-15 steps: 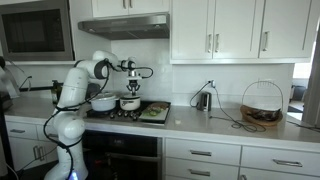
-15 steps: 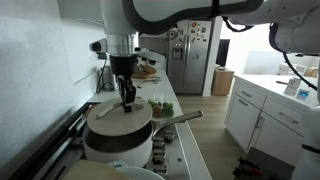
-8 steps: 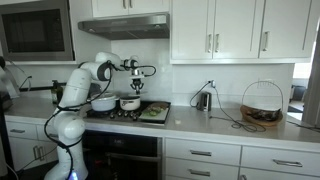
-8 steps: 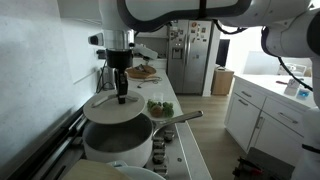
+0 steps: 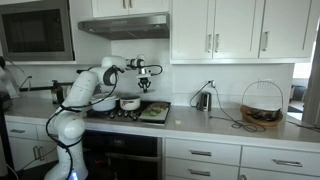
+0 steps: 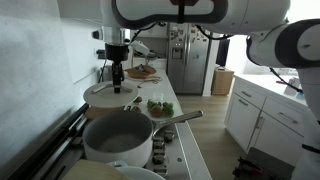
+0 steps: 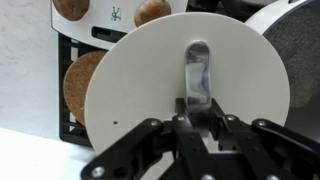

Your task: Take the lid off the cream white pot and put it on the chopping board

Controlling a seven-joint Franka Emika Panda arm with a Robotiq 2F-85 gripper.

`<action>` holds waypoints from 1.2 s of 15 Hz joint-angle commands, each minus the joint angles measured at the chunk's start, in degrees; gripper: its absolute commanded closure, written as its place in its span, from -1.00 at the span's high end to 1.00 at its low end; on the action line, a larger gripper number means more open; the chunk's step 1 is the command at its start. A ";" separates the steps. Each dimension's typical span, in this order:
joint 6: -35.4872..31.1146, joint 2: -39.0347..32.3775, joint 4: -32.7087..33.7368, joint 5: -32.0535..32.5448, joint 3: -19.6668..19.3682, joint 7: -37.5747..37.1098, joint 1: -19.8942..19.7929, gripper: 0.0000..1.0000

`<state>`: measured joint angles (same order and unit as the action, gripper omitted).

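Observation:
My gripper (image 7: 197, 118) is shut on the metal handle of the round cream-white lid (image 7: 140, 90), which fills most of the wrist view. In an exterior view the lid (image 6: 100, 93) hangs tilted under the gripper (image 6: 116, 84), in the air beyond the open cream white pot (image 6: 118, 140). In an exterior view the gripper (image 5: 145, 86) is up and to the right of the pot (image 5: 130, 103), above the near end of the dark chopping board (image 5: 153, 112). The board (image 6: 160, 106) carries green food.
A wider pale pot (image 5: 103, 102) stands on the stove beside the small one. The small pot's long handle (image 6: 180, 118) sticks out toward the board. A kettle (image 5: 203, 100) and a wire basket (image 5: 262, 105) stand further along the counter. Cabinets and a hood hang overhead.
The lid was held just above the pot with the gripper on its handle. It has been carried up and away from the pot toward the board; the pot now stands open.

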<state>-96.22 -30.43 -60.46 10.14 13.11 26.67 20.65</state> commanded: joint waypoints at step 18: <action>11.81 -22.34 35.90 -1.85 -4.99 1.31 -0.64 -0.88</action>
<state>-86.98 -50.07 -31.14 9.68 8.96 26.80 20.00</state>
